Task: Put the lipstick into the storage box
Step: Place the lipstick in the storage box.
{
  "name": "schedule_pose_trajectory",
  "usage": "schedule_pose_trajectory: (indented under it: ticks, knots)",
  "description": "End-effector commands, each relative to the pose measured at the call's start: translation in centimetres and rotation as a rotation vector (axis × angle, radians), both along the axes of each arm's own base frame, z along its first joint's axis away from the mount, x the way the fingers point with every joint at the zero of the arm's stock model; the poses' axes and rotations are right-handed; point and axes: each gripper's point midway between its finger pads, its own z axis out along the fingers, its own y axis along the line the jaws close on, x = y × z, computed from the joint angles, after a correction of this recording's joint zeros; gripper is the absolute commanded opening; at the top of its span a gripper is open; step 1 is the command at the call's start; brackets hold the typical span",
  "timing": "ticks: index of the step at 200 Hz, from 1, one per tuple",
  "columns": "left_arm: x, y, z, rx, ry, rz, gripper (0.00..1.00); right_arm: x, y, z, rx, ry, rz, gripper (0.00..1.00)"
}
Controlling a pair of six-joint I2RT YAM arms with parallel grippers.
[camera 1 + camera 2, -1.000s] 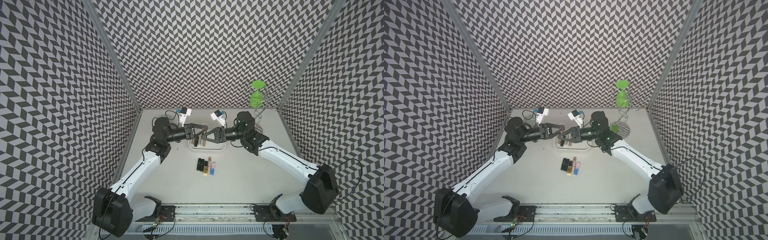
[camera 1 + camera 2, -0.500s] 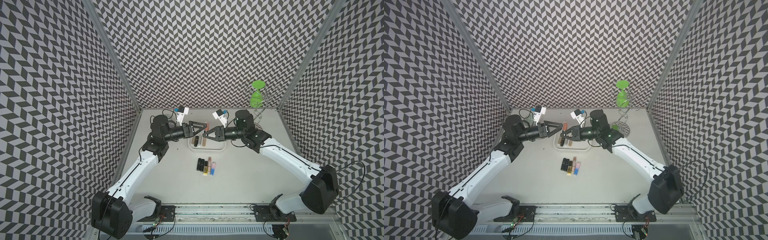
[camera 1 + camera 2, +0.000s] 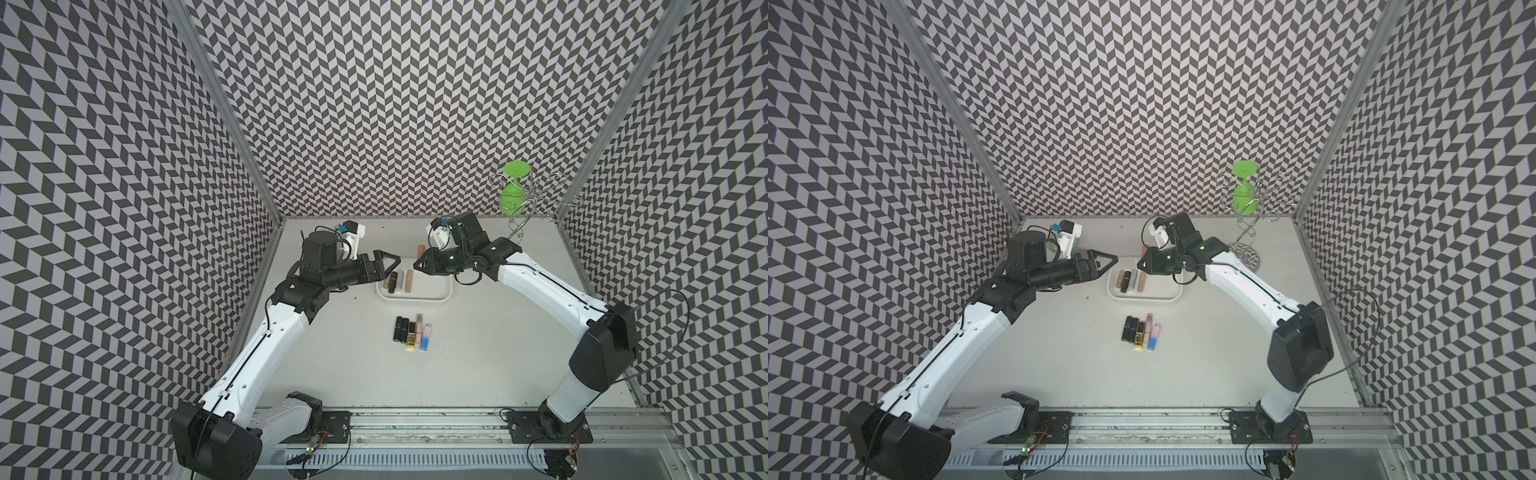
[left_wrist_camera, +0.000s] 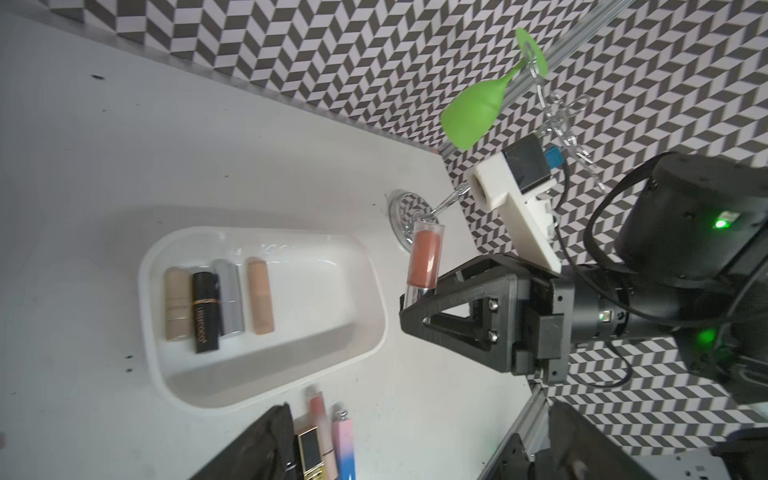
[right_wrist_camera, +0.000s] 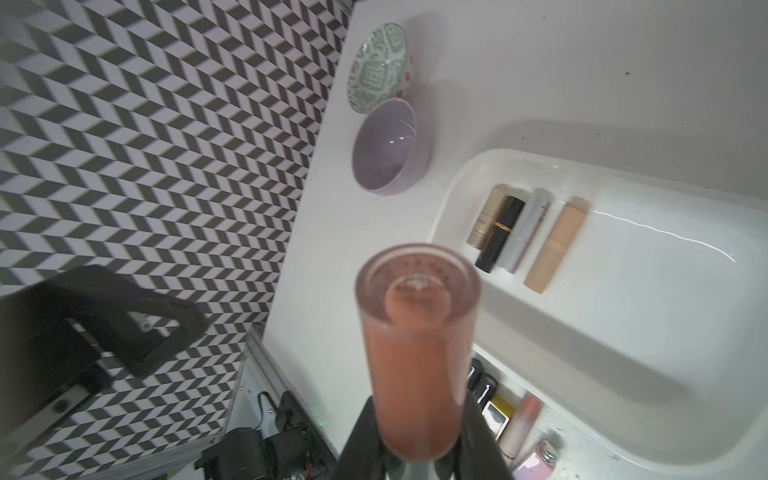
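The lipstick (image 4: pixel 424 257) is a coral tube with a clear end. It is clamped by its lower end in the right hand (image 4: pixel 409 305). The tube stands crosswise to the fingers (image 5: pixel 357 440), and most of its length projects beyond them. The right hand is closed on the tube, with one finger on each side.

The lipstick is raised clear of the desk (image 3: pixel 478 353) and is not in the storage box (image 3: pixel 432 286). In both top views it lies close to the box's far rim. It cannot be determined whether it hangs over the box interior or just outside the wall.

The storage box holds four lipsticks (image 4: pixel 218 307). They lie side by side at the end nearer the left arm, and the remainder of the box floor is bare.

The left hand (image 3: pixel 390 268) is open wide and grips nothing. It is positioned over the box's left end, and its fingertips point toward the right hand without touching it.

A row of lipsticks (image 3: pixel 411 332) lies on the desk just in front of the box. A lilac bowl (image 5: pixel 388 149) and a green-patterned bowl (image 5: pixel 376 66) stand next to each other near the left wall.
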Motion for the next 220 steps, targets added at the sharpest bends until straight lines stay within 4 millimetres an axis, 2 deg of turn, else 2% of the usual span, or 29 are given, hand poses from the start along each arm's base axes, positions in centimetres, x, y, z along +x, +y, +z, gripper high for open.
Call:
schedule_pose_trajectory:
  ticks: [1,27,110,158,220]
  knots:
    - [-0.2,1.6,-2.3,0.128,0.017,0.038,0.99,1.2,-0.8,-2.1,-0.112,0.011,-0.006,0.19]
    - [-0.7,1.9,-4.7,0.16,0.056,0.027,0.99,1.7,-0.3,-5.0,-0.14,0.062,0.011,0.19]
    - [-3.4,1.5,-10.8,0.167,0.169,-0.056,0.99,2.8,0.1,-11.3,-0.149,0.165,0.02,0.19]
    - [-4.2,0.9,-14.0,0.142,0.257,-0.094,0.99,3.2,-0.2,-13.6,-0.157,0.193,0.019,0.19]
    - [-4.4,0.6,-16.0,0.139,0.302,-0.109,0.99,3.7,-0.2,-15.7,-0.158,0.222,0.017,0.2]
